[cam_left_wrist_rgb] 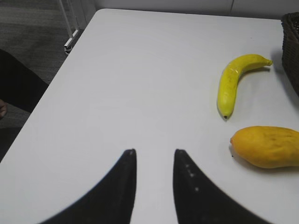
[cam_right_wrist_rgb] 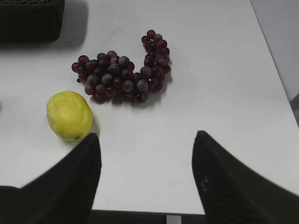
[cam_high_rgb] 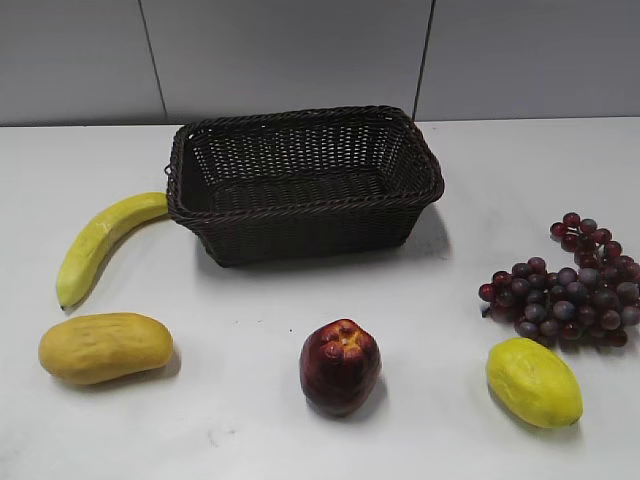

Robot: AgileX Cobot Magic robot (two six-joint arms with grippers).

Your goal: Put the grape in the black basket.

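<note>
The grape bunch (cam_high_rgb: pixel 570 285) lies on the white table at the right, dark red-purple; in the right wrist view it (cam_right_wrist_rgb: pixel 124 72) lies ahead of the jaws. The black basket (cam_high_rgb: pixel 305 125) stands at the back centre, empty; its corner shows in the right wrist view (cam_right_wrist_rgb: pixel 30 21) and its edge in the left wrist view (cam_left_wrist_rgb: pixel 292 46). My right gripper (cam_right_wrist_rgb: pixel 147 135) is open and empty, above the table's near edge, apart from the grapes. My left gripper (cam_left_wrist_rgb: pixel 154 151) is open and empty over bare table at the left. Neither gripper shows in the exterior view.
A banana (cam_high_rgb: pixel 100 240) (cam_left_wrist_rgb: pixel 233 81) lies left of the basket. An orange-yellow mango (cam_high_rgb: pixel 105 347) (cam_left_wrist_rgb: pixel 266 145) lies at the front left. A dark red apple (cam_high_rgb: pixel 340 365) sits front centre. A yellow fruit (cam_high_rgb: pixel 533 382) (cam_right_wrist_rgb: pixel 69 115) lies below the grapes.
</note>
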